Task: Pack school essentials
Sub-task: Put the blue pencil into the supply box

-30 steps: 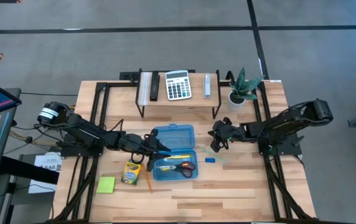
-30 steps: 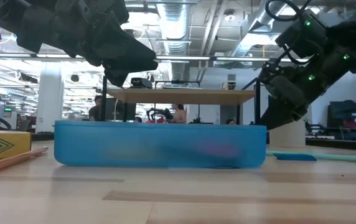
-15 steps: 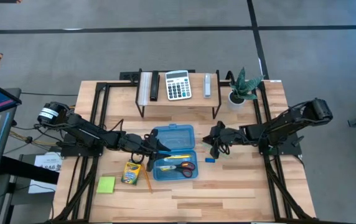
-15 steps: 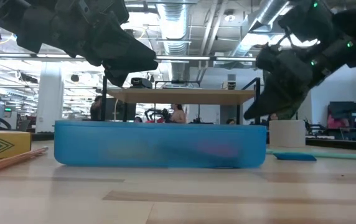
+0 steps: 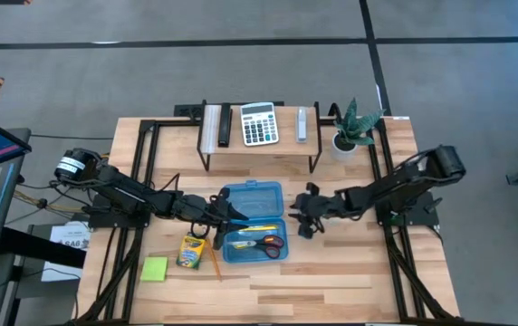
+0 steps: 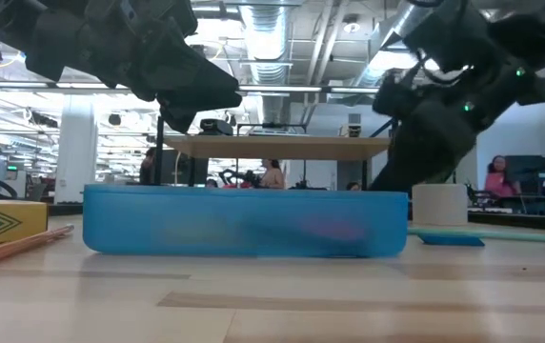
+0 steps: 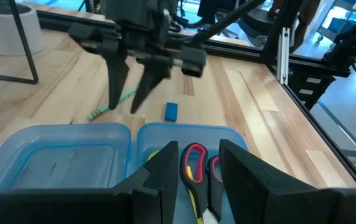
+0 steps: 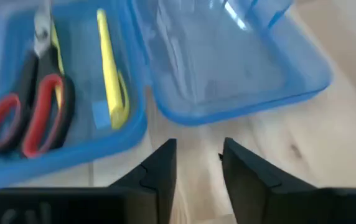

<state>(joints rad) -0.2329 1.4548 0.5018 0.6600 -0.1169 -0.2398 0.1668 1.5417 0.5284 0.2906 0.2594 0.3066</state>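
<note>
Left wrist view: we see the right gripper [image 7: 128, 109], jaws apart and empty, hanging just beside the small blue eraser [image 7: 171, 111], which lies on the table [image 7: 252, 106] outside the blue case [image 7: 60, 140].

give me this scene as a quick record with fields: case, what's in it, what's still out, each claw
case: translucent blue plastic case, lid open flat
inside: red-handled scissors, yellow pencil
on table: small blue eraser, teal pen, yellow-green crayon box, orange pencil, lime sticky-note pad
left claw: over the case, holding nothing visible
right claw: open, empty, beside the case above the pen
</note>
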